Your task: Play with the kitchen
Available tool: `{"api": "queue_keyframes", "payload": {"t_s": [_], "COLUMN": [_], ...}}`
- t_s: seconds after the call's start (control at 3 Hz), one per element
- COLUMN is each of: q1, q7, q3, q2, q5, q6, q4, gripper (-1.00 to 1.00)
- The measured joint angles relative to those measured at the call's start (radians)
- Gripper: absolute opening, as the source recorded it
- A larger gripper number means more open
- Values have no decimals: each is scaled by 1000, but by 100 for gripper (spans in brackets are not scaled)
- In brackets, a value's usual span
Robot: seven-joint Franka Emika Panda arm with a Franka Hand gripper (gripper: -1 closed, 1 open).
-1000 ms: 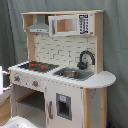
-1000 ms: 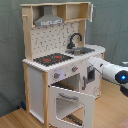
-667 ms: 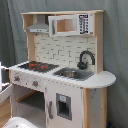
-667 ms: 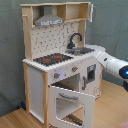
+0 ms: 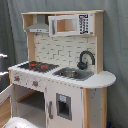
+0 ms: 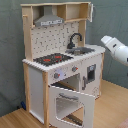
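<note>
One kitchen (image 5: 60, 75) fills both exterior views, standing on a wooden floor (image 6: 112, 107). Its oven door (image 6: 72, 105) hangs open below the hob (image 6: 52, 59). We see our white arm (image 6: 116, 48) beside the kitchen, at the sink (image 6: 84, 50) end. Our gripper is open and empty.

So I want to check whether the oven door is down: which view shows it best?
The second exterior view: the oven door hangs open towards the camera, window and inside visible. The first exterior view shows only the door's edge at its left border, beside the dark oven opening.
</note>
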Motion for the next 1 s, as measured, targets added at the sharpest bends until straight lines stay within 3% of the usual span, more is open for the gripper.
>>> {"api": "queue_keyframes", "payload": {"t_s": [1.0], "q1": [-28], "q7": [10], "q3": [-254], "q2": [-81], "q5": [-175], "q6": [-13], "q4": [18], "gripper": [100]}}
